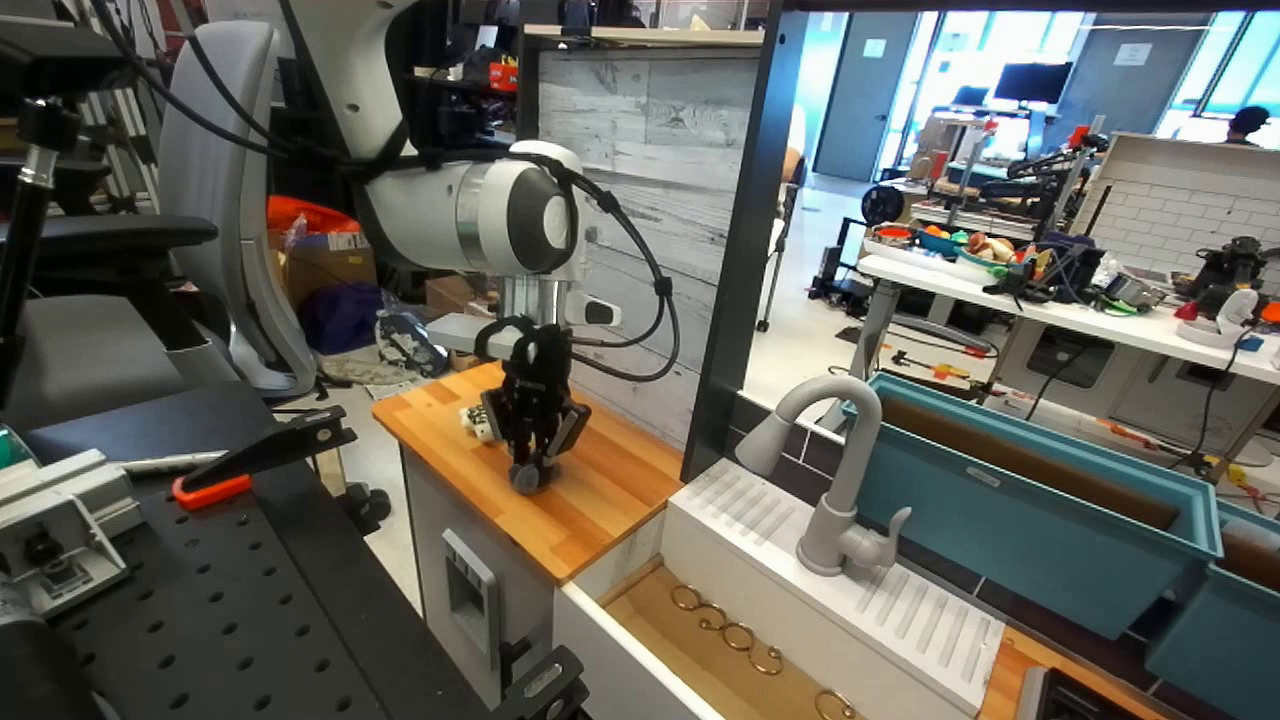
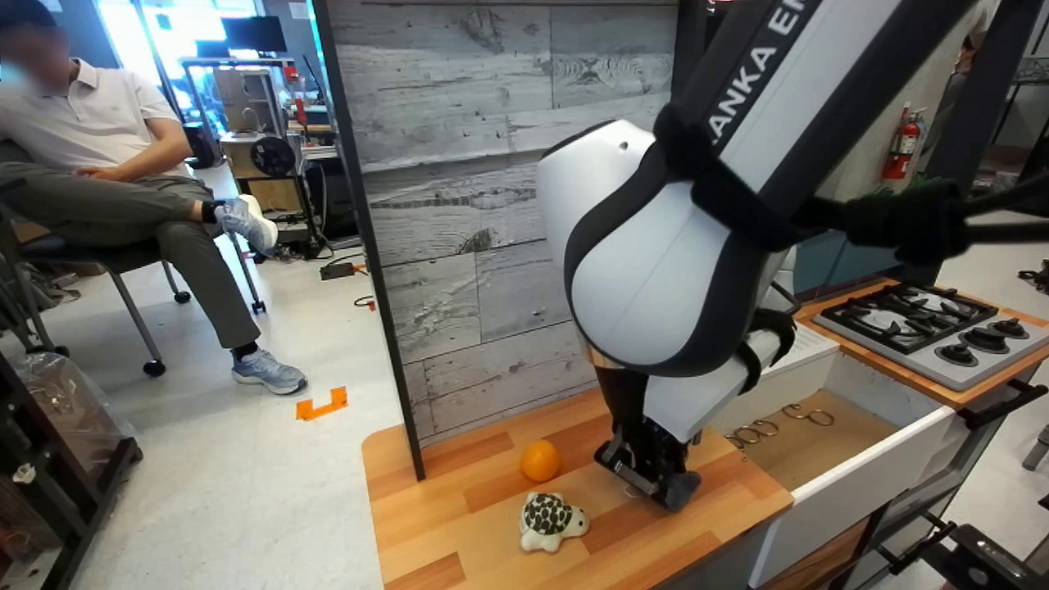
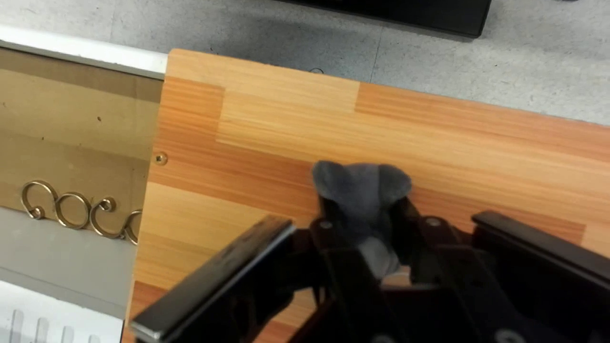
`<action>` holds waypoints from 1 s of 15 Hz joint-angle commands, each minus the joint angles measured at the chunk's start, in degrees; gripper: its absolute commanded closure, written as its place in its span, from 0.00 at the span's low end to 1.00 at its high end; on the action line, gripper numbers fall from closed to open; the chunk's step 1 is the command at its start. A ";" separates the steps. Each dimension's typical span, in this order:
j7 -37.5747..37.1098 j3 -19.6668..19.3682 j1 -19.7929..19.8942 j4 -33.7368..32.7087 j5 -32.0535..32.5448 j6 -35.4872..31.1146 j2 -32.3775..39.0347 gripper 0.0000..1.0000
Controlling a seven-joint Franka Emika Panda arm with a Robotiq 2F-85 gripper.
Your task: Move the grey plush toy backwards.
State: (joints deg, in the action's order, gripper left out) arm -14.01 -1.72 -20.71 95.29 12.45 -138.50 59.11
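We log: counter (image 3: 267, 124) across mid-frame, wrist view | gripper (image 3: 366, 209) lower frame, drawn in, pinching the toy (image 3: 362, 193) by its middle | toy just right of centre; counter contact unclear | we judge it light, squashy, unlikely to slip or break; hold round body.

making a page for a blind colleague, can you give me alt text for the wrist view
A soft, rounded grey plush toy is pinched between black jointed robot fingers, with a flat orange-tan wooden worktop beneath. At left, curled gold-coloured metal wire lies in a white-rimmed, brown-floored compartment.
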 commanded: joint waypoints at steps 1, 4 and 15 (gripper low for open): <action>1.15 0.87 0.40 0.62 -0.18 -0.38 -3.30 0.99; 1.00 0.83 0.31 -0.80 0.06 -1.23 -4.70 0.98; 1.41 -2.57 0.03 -8.28 2.37 -2.37 0.16 0.97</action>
State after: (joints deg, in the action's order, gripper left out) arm -13.22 -3.45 -20.66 89.78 13.04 -139.47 56.65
